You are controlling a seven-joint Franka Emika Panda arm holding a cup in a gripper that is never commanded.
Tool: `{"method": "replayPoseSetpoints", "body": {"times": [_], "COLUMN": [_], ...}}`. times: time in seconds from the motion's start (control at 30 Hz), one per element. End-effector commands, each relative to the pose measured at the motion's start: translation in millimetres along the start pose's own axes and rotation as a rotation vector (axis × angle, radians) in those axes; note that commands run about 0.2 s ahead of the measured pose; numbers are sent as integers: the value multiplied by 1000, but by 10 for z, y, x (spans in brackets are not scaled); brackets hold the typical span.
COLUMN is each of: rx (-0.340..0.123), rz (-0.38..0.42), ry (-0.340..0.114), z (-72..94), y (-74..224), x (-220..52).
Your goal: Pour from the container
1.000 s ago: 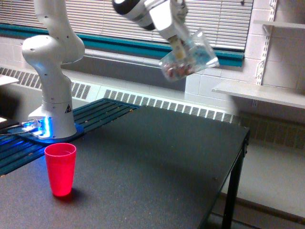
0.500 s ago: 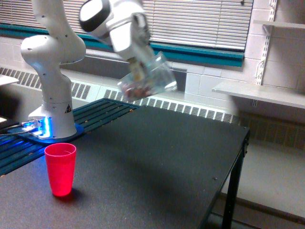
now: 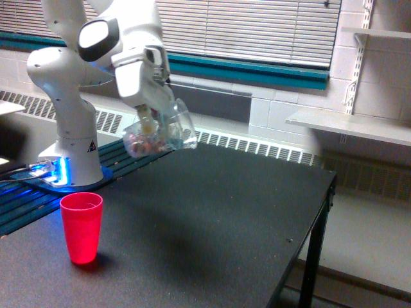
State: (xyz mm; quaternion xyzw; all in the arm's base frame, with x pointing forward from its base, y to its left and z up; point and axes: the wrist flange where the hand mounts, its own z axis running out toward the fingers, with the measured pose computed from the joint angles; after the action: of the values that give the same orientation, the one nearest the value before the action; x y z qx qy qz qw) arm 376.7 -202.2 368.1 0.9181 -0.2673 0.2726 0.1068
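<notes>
The container point(image 3: 160, 135) is a clear plastic cup held in the air, tipped on its side with its rim toward the exterior view's right. Reddish-brown and pale bits lie against its lower wall. My gripper point(image 3: 149, 120) is shut on the container from above. A red plastic cup point(image 3: 81, 226) stands upright on the dark table point(image 3: 212, 224), below the container and toward the exterior view's left. The container hangs well above the red cup's rim.
The arm's white base point(image 3: 70, 138) with a blue light stands at the exterior view's left on a slatted platform point(image 3: 122, 157). The table's edge point(image 3: 324, 192) runs along the exterior view's right. A shelf point(image 3: 350, 125) juts from the wall there.
The arm has swung the tilted container from the upper middle toward the exterior view's left and downward, closer to the red cup. The red cup has not moved.
</notes>
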Motion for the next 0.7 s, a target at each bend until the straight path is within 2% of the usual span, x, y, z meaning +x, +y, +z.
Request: {"method": "replayPoseSetpoints", "body": {"times": [0.03, 0.7], "rx": [-17, -101], "rz": [-12, -28], "ry": [18, -41], "z": [-54, 52], "y": [257, 1013], "x": [-100, -601]}}
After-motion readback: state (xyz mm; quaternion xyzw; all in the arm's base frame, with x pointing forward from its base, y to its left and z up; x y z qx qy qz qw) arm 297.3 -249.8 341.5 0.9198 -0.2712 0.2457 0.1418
